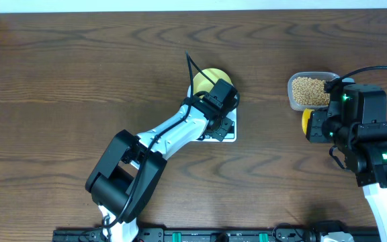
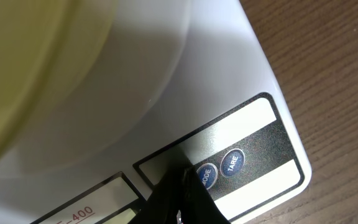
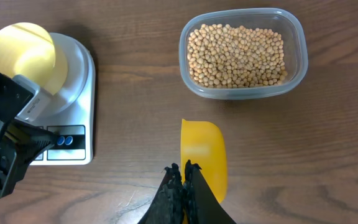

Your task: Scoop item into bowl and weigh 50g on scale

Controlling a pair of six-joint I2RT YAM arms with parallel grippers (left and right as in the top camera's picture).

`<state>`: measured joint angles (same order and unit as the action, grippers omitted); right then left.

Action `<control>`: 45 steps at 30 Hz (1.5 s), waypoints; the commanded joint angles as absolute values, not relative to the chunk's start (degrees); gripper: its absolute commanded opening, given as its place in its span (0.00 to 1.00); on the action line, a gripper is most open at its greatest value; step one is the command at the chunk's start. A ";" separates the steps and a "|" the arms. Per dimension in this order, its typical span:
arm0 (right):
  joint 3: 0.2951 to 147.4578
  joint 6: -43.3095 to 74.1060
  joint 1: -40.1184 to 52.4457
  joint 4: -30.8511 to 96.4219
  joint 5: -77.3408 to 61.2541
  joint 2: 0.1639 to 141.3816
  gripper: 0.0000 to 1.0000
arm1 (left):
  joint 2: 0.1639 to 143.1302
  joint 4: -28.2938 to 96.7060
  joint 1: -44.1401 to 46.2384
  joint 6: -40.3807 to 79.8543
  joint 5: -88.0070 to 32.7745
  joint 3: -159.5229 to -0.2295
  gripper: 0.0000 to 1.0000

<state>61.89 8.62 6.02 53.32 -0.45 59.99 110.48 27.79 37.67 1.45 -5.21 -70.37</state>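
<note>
closed end effector (image 2: pixel 183 190) beside mode button (image 2: pixel 206 176) on the scale (image 2: pixel 229 74)

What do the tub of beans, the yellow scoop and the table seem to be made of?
The tub looks like clear, glossy plastic: the beans show through its wall. The scoop seems opaque yellow plastic, smooth and evenly coloured. The table shows dark wood grain; solid wood or laminate, I cannot tell.

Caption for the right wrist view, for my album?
Shut claw over yellow scoop; beans in clear tub, yellow bowl on white scale.
</note>
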 commanded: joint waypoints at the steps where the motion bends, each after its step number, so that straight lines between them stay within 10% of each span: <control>1: 62.78 8.03 5.61 53.36 -0.58 60.03 0.01 | 115.52 28.01 36.93 1.54 -0.58 -68.45 0.07; 45: 62.78 8.03 5.61 53.36 -0.58 60.03 0.01 | 115.70 29.87 36.95 3.70 2.17 -68.45 0.07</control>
<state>61.89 8.60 6.02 53.32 -0.45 59.99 110.56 28.45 38.00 3.18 -2.02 -70.74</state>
